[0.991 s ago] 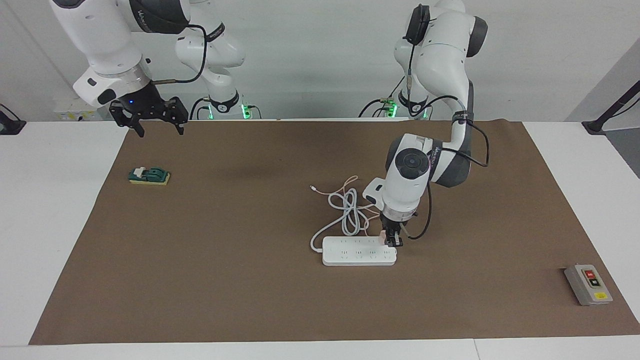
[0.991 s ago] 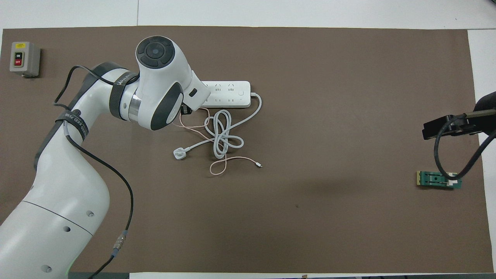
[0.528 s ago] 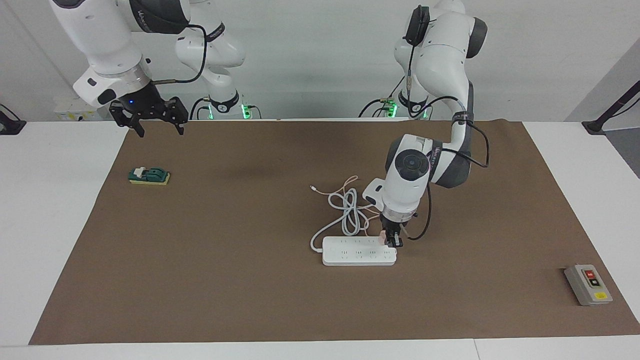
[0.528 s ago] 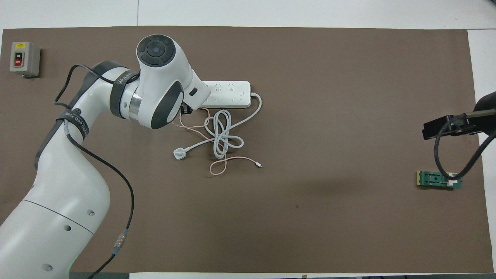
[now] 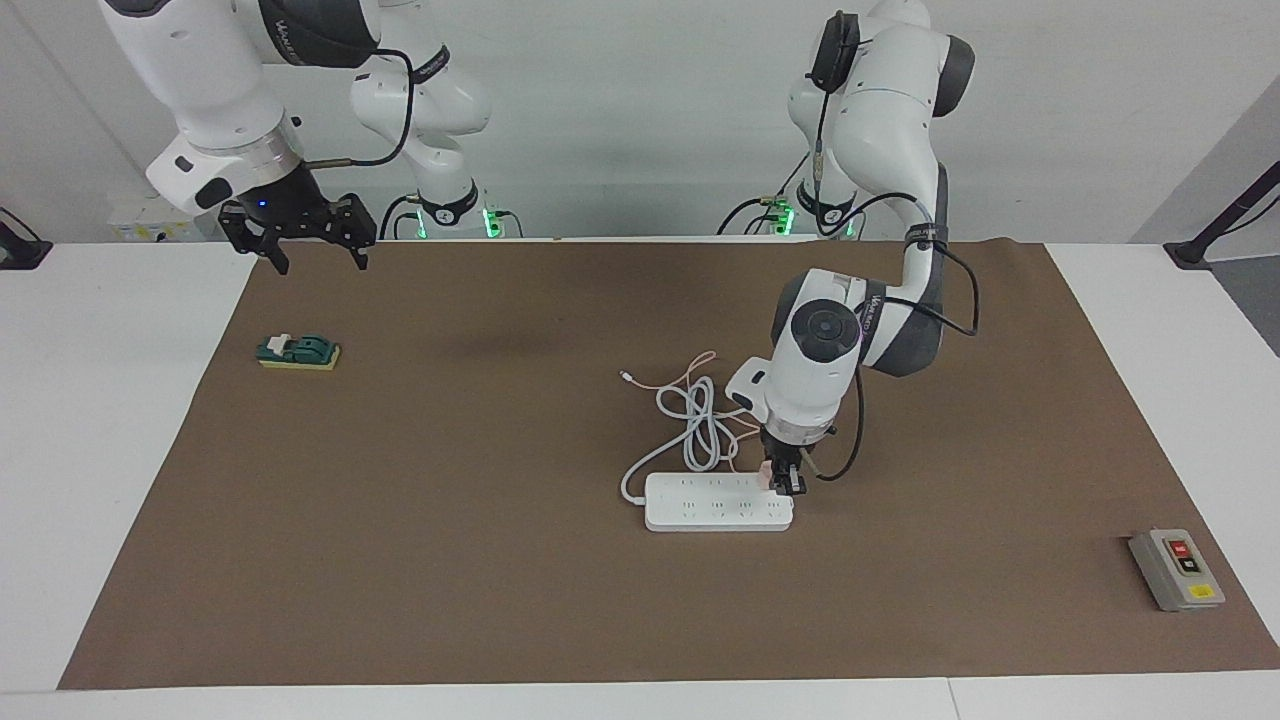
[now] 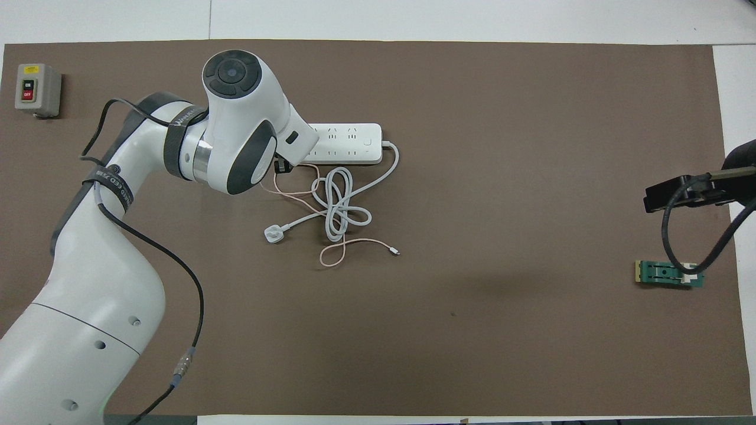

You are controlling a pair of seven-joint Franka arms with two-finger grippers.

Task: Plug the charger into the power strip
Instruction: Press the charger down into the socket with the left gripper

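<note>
Since the earlier frames, only the left arm has shifted a little: its wrist housing leans slightly more toward the left arm's end of the table, while everything on the mat lies as it did. Pointing straight down, the left gripper [image 5: 787, 484] sits at the end of the power strip [image 5: 715, 512] toward the left arm's end of the table, its fingers pinched tight on the charger [image 5: 766, 474], of which just a small pale-pink block shows between the black fingers, right at the strip's upper surface; whether its prongs are seated in a socket cannot be told. From it a thin pink cable [image 6: 348, 242] loops over the brown mat [image 5: 450, 560] on the side of the strip nearer the robots, ending in a small connector. The power strip is a long, flat white bar with rounded corners and rows of sockets, lying near the middle of the mat; its thick white cord [image 6: 342, 203] coils beside the pink cable and ends in a white three-pin plug [image 6: 273, 235]. Waiting in the air over the mat's corner at its own end of the table, the right gripper [image 5: 318, 252] has its fingers spread wide and empty. A small green block [image 5: 298, 351] lies near it, and a grey switch box [image 5: 1177, 569] sits in the corner farthest from it.
</note>
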